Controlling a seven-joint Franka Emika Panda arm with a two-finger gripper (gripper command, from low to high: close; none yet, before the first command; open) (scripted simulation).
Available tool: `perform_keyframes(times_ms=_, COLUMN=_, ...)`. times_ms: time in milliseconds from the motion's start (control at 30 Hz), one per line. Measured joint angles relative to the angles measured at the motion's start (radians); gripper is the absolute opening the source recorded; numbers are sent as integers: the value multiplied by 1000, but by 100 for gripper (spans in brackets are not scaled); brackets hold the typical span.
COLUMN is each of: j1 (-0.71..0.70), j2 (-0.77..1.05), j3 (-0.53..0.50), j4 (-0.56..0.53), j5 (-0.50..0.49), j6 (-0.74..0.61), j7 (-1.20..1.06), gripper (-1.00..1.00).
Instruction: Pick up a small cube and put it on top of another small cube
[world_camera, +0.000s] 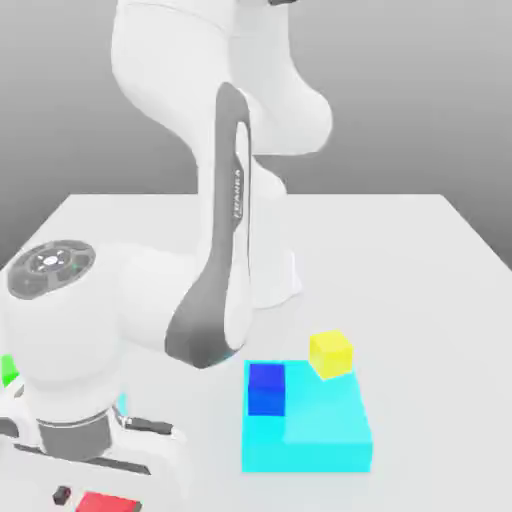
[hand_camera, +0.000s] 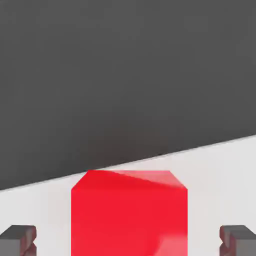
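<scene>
One red cube (world_camera: 108, 503) sits at seven o'clock in the exterior view; your pincer (hand_camera: 128, 241) (released) straddles it, gaps showing.

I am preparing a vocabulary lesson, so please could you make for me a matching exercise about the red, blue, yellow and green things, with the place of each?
Things:
1. Red cube
2. Blue cube
3. Yellow cube
4. Green thing

Places:
A. To the exterior view's right of the blue cube
B. At the exterior view's left edge, partly seen
C. Between the open fingers of the gripper, with a gap on each side
D. Seen against the large cyan block, near its left edge in the exterior view

Right pairs: 1-C, 2-D, 3-A, 4-B
</scene>
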Motion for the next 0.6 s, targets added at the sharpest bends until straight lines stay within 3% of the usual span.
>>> perform_keyframes(times_ms=167, j1=-2, j2=9, j3=3, j4=2, j5=3, j6=7, j7=-2, gripper=-100)
perform_keyframes(times_ms=333, j1=25, j2=-128, j3=-33, j4=-30, j5=-39, j6=-99, j7=31, gripper=-100)
perform_keyframes(times_ms=600, j1=122, j2=-411, j3=3, j4=-235, j5=15, j6=-176, j7=306, gripper=-100)
